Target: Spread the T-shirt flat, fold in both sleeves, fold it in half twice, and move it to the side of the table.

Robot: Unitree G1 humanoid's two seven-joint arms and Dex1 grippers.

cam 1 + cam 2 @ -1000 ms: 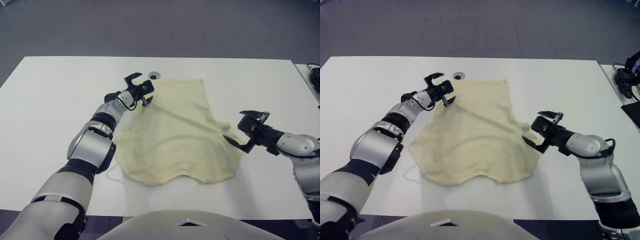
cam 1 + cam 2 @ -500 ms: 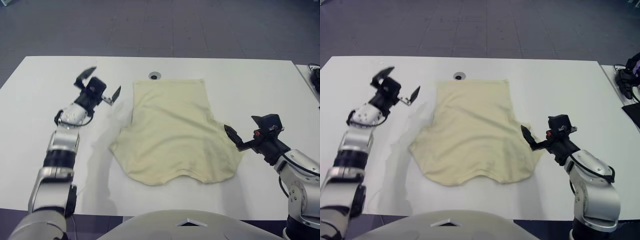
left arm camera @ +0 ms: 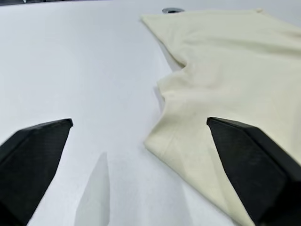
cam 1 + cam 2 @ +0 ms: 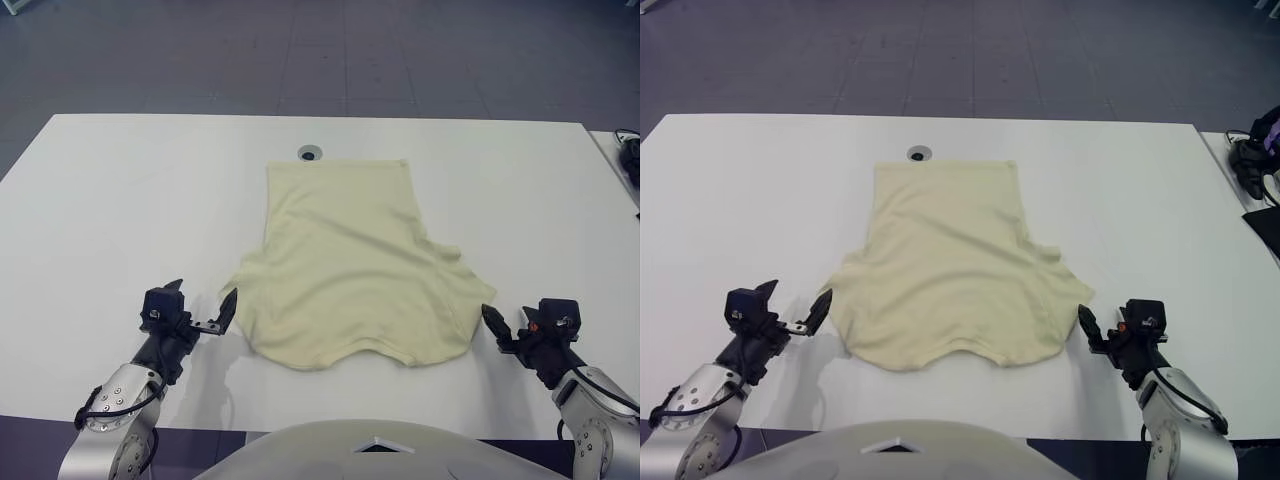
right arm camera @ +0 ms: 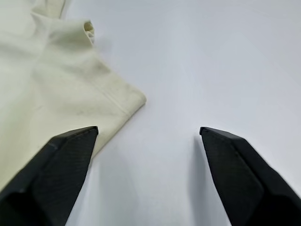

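Bright, even overhead light washes the white surface [image 4: 100, 200]; a soft grey shadow pools beneath the left hand [image 4: 203, 293], lower left.

The left gripper [image 4: 204, 296] sits low at the robot's near left, its two black fingers spread wide and holding nothing, on a silver left arm [image 4: 112, 402] drawn back toward the body. The right gripper [image 5: 148, 128] mirrors it at the near right, fingers wide apart and empty.

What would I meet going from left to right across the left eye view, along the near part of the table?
left hand, open, over bare table → T-shirt, lying spread out → right hand, open, just past the shirt's right edge
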